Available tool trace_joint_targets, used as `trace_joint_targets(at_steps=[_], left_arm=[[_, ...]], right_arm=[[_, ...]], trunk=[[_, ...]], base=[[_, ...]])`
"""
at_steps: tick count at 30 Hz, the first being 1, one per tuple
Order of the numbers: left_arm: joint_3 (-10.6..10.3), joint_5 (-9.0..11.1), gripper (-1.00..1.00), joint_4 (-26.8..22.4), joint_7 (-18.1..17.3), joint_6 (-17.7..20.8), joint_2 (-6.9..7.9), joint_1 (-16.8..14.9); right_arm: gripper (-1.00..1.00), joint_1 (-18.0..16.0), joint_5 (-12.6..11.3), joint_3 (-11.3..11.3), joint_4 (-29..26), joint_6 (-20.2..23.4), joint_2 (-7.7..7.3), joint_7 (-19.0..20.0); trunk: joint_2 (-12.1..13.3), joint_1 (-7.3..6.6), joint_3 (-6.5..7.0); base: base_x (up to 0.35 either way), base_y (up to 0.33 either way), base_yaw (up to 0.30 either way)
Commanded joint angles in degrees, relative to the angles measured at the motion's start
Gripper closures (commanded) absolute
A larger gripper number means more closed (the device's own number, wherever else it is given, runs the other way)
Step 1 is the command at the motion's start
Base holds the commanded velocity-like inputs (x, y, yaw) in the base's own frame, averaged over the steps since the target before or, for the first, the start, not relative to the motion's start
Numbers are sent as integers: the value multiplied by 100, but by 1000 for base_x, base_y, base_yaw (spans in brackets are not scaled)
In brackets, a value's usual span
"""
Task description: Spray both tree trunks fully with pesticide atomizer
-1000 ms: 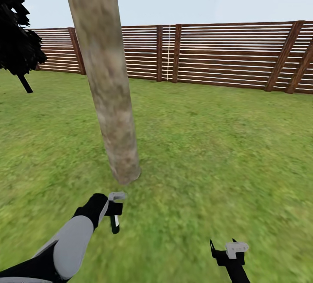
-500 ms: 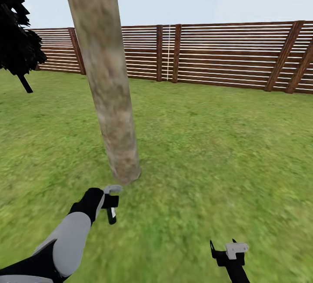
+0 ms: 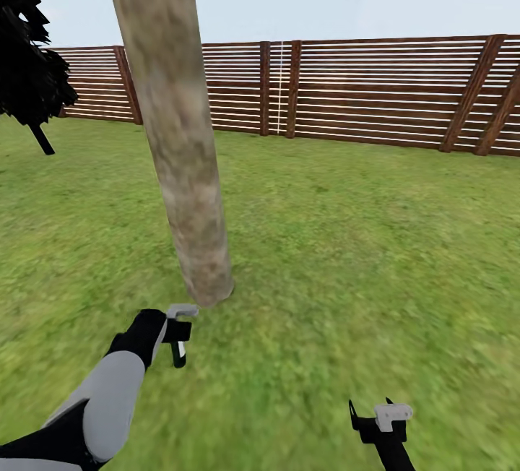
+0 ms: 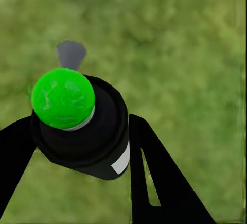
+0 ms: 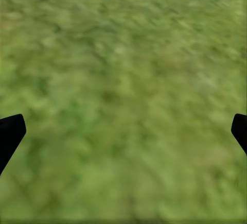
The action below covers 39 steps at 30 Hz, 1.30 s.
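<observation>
I am standing on the garden lawn (image 3: 347, 254), facing the slatted wooden fence (image 3: 375, 88). The tree trunk (image 3: 177, 131) is rising mottled grey-tan just ahead of my left arm. My left pincer (image 3: 177, 344) is hanging over the grass near the trunk's base, its two black fingers (image 4: 154, 177) closed snugly against the sides of the pesticide atomizer (image 4: 85, 126), whose green spot is facing the wrist camera. My right pincer (image 3: 372, 413) is hovering low over bare grass, its fingertips (image 5: 10, 134) spread wide, gripping nothing.
</observation>
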Motion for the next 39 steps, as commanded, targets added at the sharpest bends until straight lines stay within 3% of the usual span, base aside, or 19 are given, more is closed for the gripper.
trace_joint_targets(at_steps=[1, 9, 12, 16, 19, 21, 23, 25, 26, 29, 32, 34, 37, 39], left_arm=[[-63, -39, 100, -2, -1, -7, -54, 0], [-103, -17, 100, -409, -58, 49, 5, 8], [-111, -35, 100, -462, -309, 213, -105, 11], [-111, -21, 100, -467, -360, 215, -265, -28], [-108, -25, 100, -473, -363, 221, -203, -45], [-119, -23, 100, -668, -381, 222, -16, -2], [-125, -35, 100, -740, -475, 218, 56, 10], [-133, -56, 100, -782, -669, 208, 49, 11], [-230, -55, 100, -787, -701, 216, 2, 8], [-794, -25, 100, -790, -717, 236, -172, 7], [-938, 36, 100, -865, -726, 440, -226, -35], [-931, 116, 100, -1101, -737, 526, -167, -27], [-924, 310, 100, -1397, -900, 683, 272, -2], [-957, 354, 100, -1421, -1178, 712, 426, 2]], right_arm=[[-100, 0, 0, 0, 0, 0, 0, 0], [-100, 0, 0, 0, 0, 3, 0, 0], [-100, 0, 0, 0, 0, 3, 0, 0], [-100, 0, 0, 0, 0, 3, 1, 1], [-100, 0, 0, 0, 0, 3, 7, 0], [-100, 0, 0, 0, 0, 3, 4, 0], [-100, 0, 0, 0, 0, 3, 5, 0], [-100, 0, 0, 0, 0, 3, 8, 0], [-100, 0, 0, 2, -1, 3, 9, 0], [-100, 0, 0, 1, -7, 3, 9, 0], [-100, 0, 0, 2, -8, 3, 9, 0], [-100, 0, 0, 1, -9, 3, 9, 0], [-100, 0, 0, 0, -8, 2, 9, 0], [-100, 0, 0, 0, -9, 3, 9, 0]], trunk=[[0, 0, 0], [0, 0, 0], [0, 0, 0], [0, 0, 0], [0, 0, 0], [0, 0, 0], [0, 0, 0], [0, 0, 0], [0, 0, 0], [0, 0, 0], [0, 0, 0], [0, 0, 0], [0, 0, 0], [0, 0, 0]], base=[[0, 0, 0], [81, 151, 0], [20, 35, 0], [2, 3, 0], [0, 0, 0], [0, 0, 0], [0, 0, 0], [0, 0, 0], [0, 0, 0], [0, 0, -52], [0, 0, -244], [0, 0, -112], [0, 0, -13], [0, 0, -2]])
